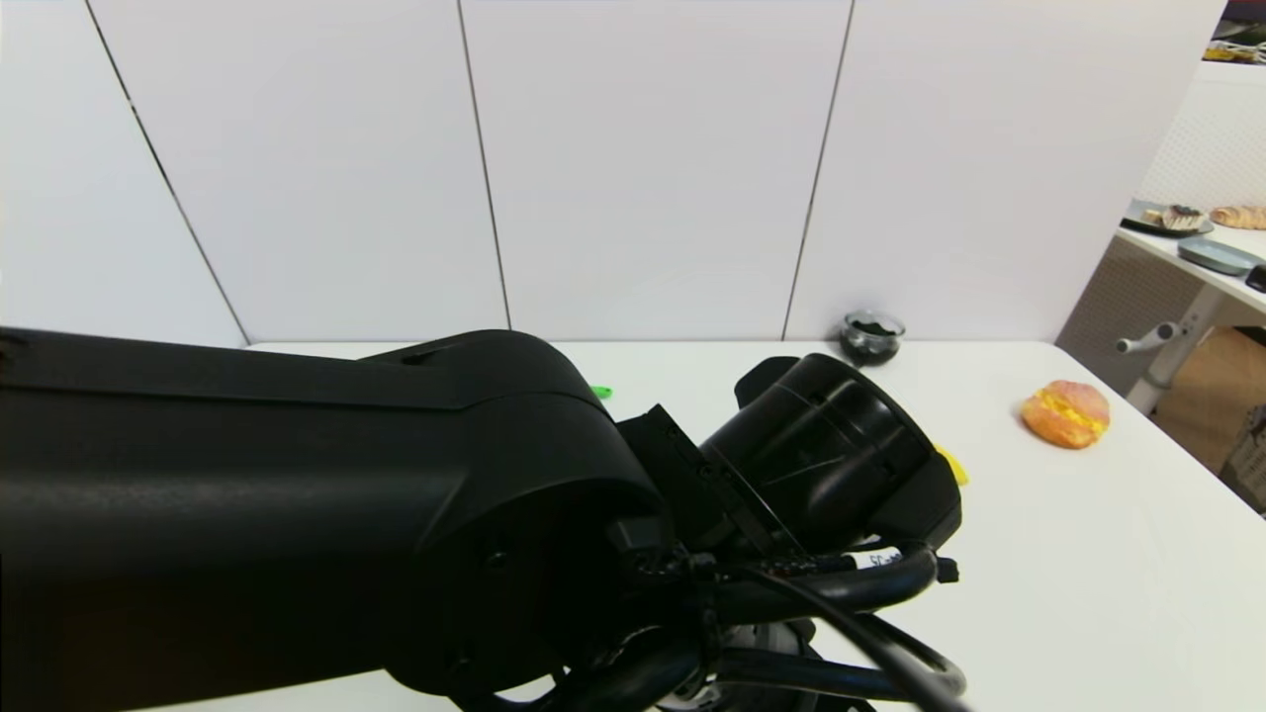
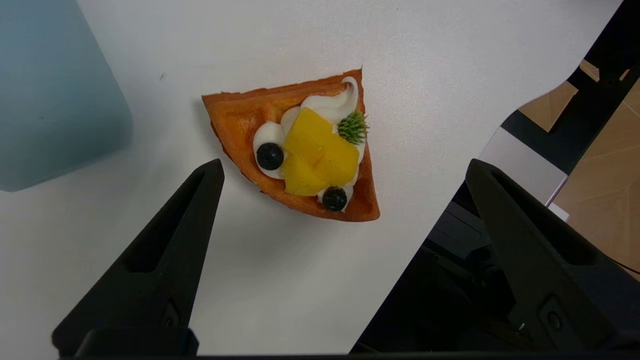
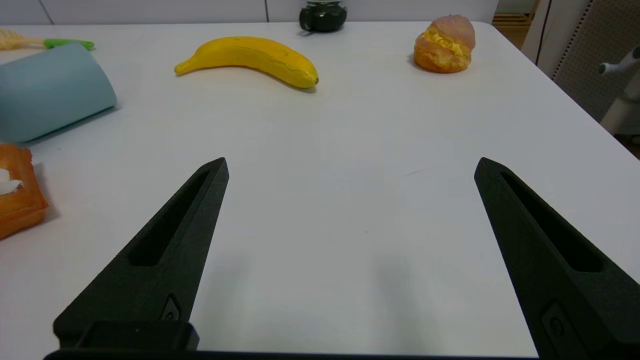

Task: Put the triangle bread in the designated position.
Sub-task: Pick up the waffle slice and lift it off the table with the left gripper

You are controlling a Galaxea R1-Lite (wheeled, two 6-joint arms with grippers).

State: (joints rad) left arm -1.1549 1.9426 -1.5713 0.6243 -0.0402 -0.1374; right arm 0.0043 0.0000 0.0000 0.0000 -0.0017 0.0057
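Left gripper (image 2: 345, 167) hangs wide open over the triangle bread (image 2: 295, 150): pre-grasp; next, descend and close. Right gripper (image 3: 350, 167) open, idle.

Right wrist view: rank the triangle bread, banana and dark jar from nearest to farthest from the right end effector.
1. Triangle bread: nearest, at the view's edge beside the right end effector, which is open.
2. Banana: farther out, mid-table.
3. Dark jar: farthest, at the table's back edge by the wall.
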